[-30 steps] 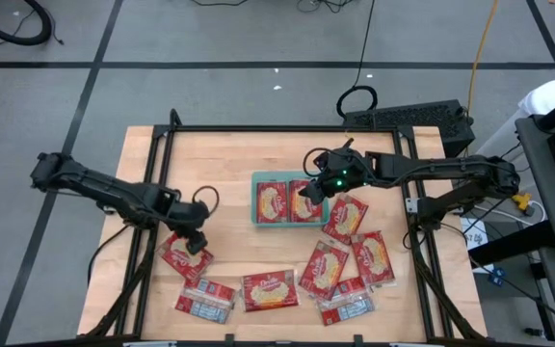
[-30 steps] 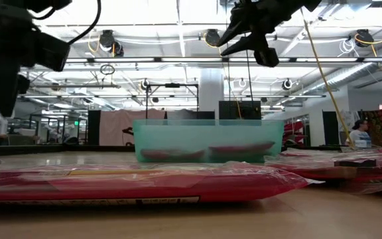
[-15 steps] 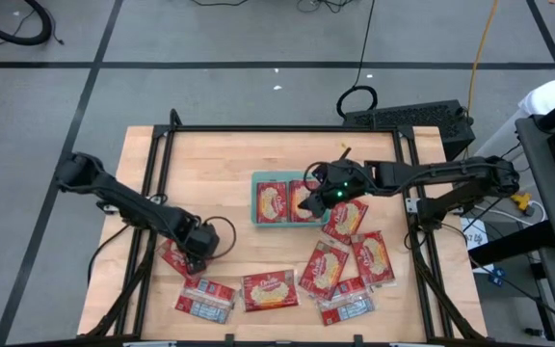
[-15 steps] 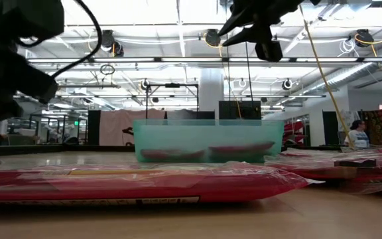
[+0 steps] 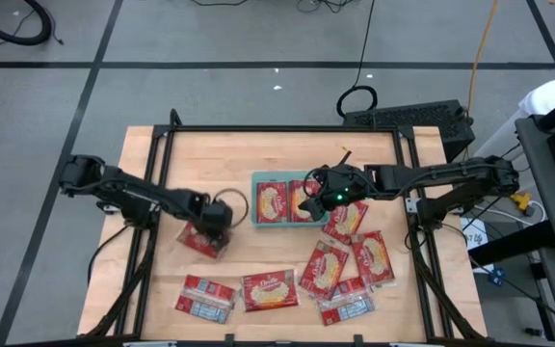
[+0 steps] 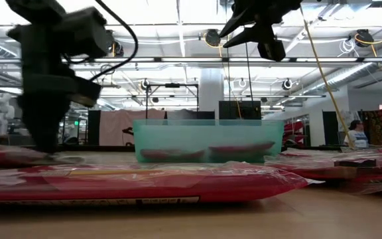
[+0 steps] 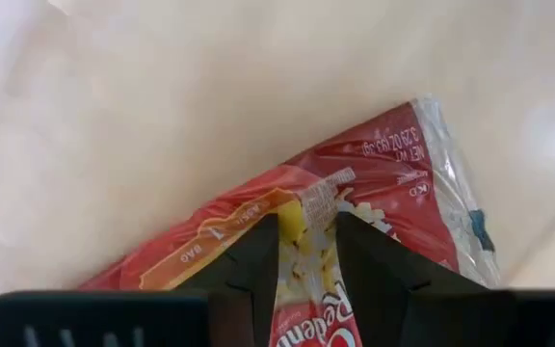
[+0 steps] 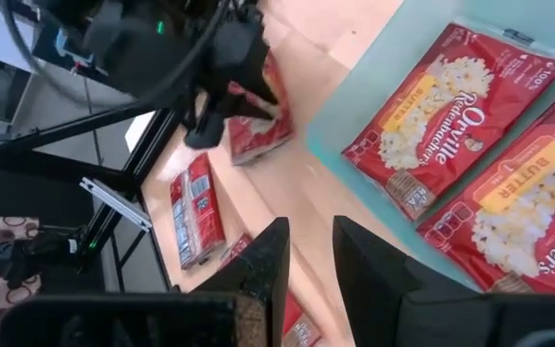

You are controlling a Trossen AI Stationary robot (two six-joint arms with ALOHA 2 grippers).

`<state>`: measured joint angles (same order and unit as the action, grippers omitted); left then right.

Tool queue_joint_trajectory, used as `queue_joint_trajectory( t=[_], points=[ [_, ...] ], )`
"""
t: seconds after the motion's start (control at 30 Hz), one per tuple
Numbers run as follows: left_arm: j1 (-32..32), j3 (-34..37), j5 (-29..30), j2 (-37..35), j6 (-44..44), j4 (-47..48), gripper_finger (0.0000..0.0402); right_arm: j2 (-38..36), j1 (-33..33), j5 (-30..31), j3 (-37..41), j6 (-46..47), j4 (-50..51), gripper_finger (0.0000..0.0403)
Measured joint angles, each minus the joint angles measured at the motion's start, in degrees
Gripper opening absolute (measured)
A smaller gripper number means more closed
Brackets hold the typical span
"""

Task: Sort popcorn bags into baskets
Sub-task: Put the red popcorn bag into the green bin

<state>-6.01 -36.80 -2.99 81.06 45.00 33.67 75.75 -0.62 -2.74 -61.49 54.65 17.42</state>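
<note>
The pale wooden worktop sits in a black frame on a grey floor, and along its near edge lie most of the loose popcorn bags: two side by side toward the left, a bunched heap toward the right. A little farther in, left of centre, the left end effector is down on a single bag, its fingers drawn narrow and pinching the film partway along one long side of the packet; whether the bag is clear of the wood cannot be told. That bag lies tilted, its long axis running diagonally, with the teal basket just to its right and slightly farther back, so the coming carry looks like a short move rightward, and the left arm is the one placed for it. The basket already holds two bags flat, side by side. Over its right end hangs the right end effector, narrow and holding nothing, seemingly waiting.
</note>
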Motion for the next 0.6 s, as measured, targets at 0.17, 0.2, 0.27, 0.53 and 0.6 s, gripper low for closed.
queue_joint_trajectory(
  t=[0.17,0.2,0.27,0.53,0.6],
  points=[
    [10.21,0.15,-0.29,-6.70,3.49,0.98,0.0106,0.00,0.28,-0.13,0.00,0.37,-0.01,0.0075],
    [12.00,0.15,-1.63,-8.29,2.20,1.93,0.0106,0.00,0.28,-0.15,0.00,0.54,-0.01,0.0075],
    [15.53,0.09,-4.63,-10.73,-0.35,4.47,0.0108,0.00,0.20,-0.24,0.00,0.59,-0.01,0.0075],
    [25.00,0.04,-7.39,-12.48,-8.32,23.45,0.0184,0.00,-0.01,-0.21,0.00,-0.38,0.03,0.0075],
    [25.07,0.04,-7.14,-11.57,-10.43,24.00,0.0214,0.00,0.01,-0.11,0.00,-0.92,0.03,0.0075]
  ],
)
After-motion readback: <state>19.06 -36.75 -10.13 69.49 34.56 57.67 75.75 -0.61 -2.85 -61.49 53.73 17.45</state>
